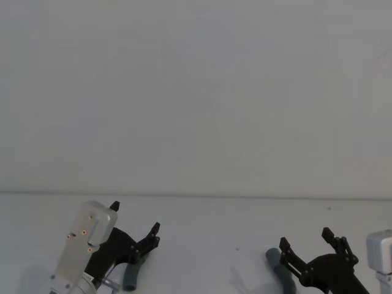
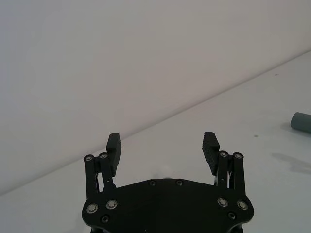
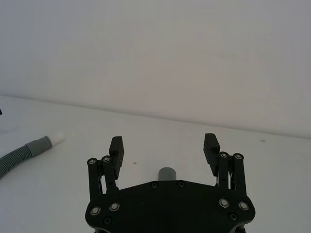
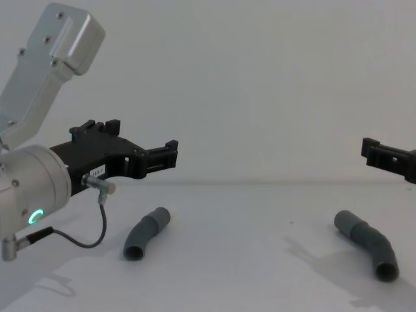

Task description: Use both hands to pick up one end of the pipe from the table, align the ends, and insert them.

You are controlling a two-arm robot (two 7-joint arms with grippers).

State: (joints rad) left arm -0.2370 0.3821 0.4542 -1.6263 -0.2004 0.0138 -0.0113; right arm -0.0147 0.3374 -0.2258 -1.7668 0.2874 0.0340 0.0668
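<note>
The left gripper point(image 2: 162, 143) is seen spread wide, nothing held between its pads, and it is poised above the table point(image 1: 202, 245), clear of the surface; the right gripper point(image 3: 163, 145) is opened just as far, equally empty, and raised on the opposite side. Below the left gripper the left hose piece point(image 4: 146, 233) is laid flat with its bend showing; its narrow white tip point(image 3: 58, 137) is picked out on a grey collar in the right wrist view. Beneath the right gripper the right hose piece point(image 4: 367, 250) is lying, and its smooth grey cuff point(image 3: 167, 173) is framed between the open fingers. The two pieces are kept well apart; neither has been lifted, so the step in hand is judged to be the descent and the grasp.

For that to be done well, each gripper should be brought down squarely, its jaws set across the hose rather than along it; the ribbed body just behind the collar, and just behind the cuff, is the place to be gripped, so that both ends are left free for mating yet not allowed to droop. Only light pressure should be applied, since the cuff could be squashed out of round; the white tip may be lost against the white table, so the grey collar is better used as the guide.
</note>
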